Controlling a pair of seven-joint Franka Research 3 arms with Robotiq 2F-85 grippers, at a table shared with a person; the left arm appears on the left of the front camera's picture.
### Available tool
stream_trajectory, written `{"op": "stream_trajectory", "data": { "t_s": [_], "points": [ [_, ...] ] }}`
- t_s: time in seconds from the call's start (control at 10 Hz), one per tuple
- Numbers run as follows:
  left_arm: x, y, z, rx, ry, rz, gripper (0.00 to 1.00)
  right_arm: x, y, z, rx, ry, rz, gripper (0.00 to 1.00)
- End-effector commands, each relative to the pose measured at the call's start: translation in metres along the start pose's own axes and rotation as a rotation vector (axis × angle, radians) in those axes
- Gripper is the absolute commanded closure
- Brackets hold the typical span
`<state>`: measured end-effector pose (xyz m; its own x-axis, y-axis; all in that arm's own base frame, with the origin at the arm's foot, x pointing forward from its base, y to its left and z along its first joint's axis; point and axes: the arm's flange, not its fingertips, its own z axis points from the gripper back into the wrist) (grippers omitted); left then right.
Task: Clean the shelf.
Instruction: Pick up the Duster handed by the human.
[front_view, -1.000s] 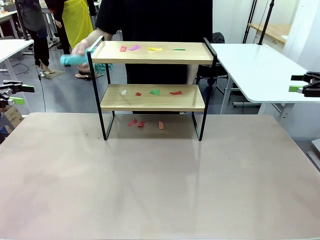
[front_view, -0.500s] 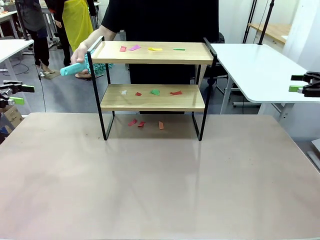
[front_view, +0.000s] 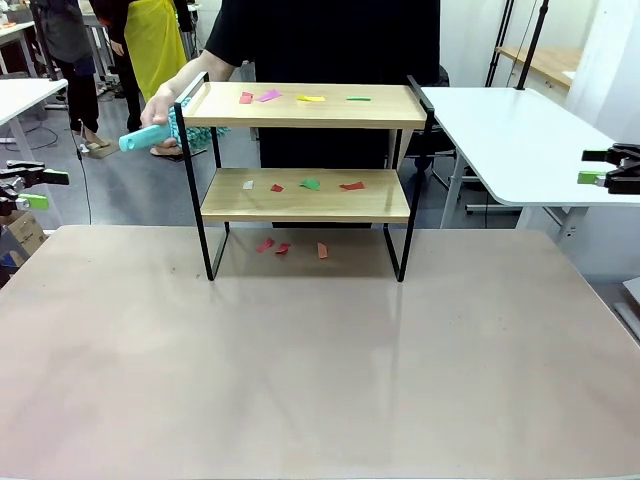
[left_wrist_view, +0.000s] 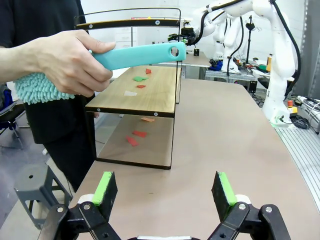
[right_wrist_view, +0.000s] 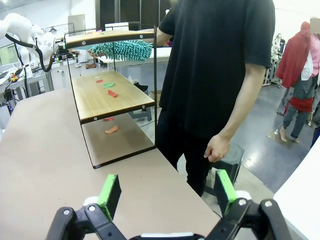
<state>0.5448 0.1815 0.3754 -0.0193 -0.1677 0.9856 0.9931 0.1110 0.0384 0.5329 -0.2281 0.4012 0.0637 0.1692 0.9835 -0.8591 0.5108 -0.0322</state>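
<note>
now the small two-tier shelf (front_view: 385, 112) of light wooden boards in a thin black metal frame stands on its four legs at the far middle of the pale desk (front_view: 320, 370), just in front of a person in a black shirt (front_view: 320, 40). small coloured paper scraps (front_view: 310, 184) lie on both boards and on the desk under the shelf. one hand (front_view: 165, 105) of the person holds a teal duster (front_view: 140, 138) with a flat plastic handle and a fluffy head, beside the shelf's left end and near the top board. whether the head touches the frame cannot be told. the person's other hand (right_wrist_view: 216, 147) hangs down at the side. the left tool (left_wrist_view: 165, 187) and the right tool (right_wrist_view: 167, 192) are both released, green pads wide apart, grasping nothing. each sits off its own side of the desk, well apart from the shelf.
</note>
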Motion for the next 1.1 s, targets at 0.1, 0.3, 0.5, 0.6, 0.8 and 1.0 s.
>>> {"op": "stream_trajectory", "data": {
  "t_s": [0.1, 0.3, 0.5, 0.6, 0.8, 1.0],
  "points": [
    [0.0, 0.0, 0.0, 0.0, 0.0, 0.0, 0.0, 0.002, 0.0, -0.002, -0.001, -0.005, 0.003, 0.0],
    [0.073, -0.019, -0.013, 0.096, 0.054, -0.034, 0.0, 0.002, 0.0, -0.002, -0.001, -0.005, 0.003, 0.0],
    [0.138, -0.027, -0.024, 0.172, 0.157, 0.042, 0.0, 0.002, 0.0, -0.002, -0.001, -0.005, 0.003, 0.0],
    [0.175, -0.034, -0.037, 0.245, 0.211, 0.115, 0.0, 0.002, 0.0, -0.002, -0.001, -0.005, 0.003, 0.0],
    [0.228, -0.047, -0.071, 0.408, 0.335, 0.311, 0.0, 0.002, 0.0, -0.002, -0.001, -0.005, 0.003, 0.0],
    [0.262, -0.064, -0.104, 0.609, 0.486, 0.399, 0.0, 0.002, 0.0, -0.002, -0.001, -0.005, 0.003, 0.0]
  ]
}}
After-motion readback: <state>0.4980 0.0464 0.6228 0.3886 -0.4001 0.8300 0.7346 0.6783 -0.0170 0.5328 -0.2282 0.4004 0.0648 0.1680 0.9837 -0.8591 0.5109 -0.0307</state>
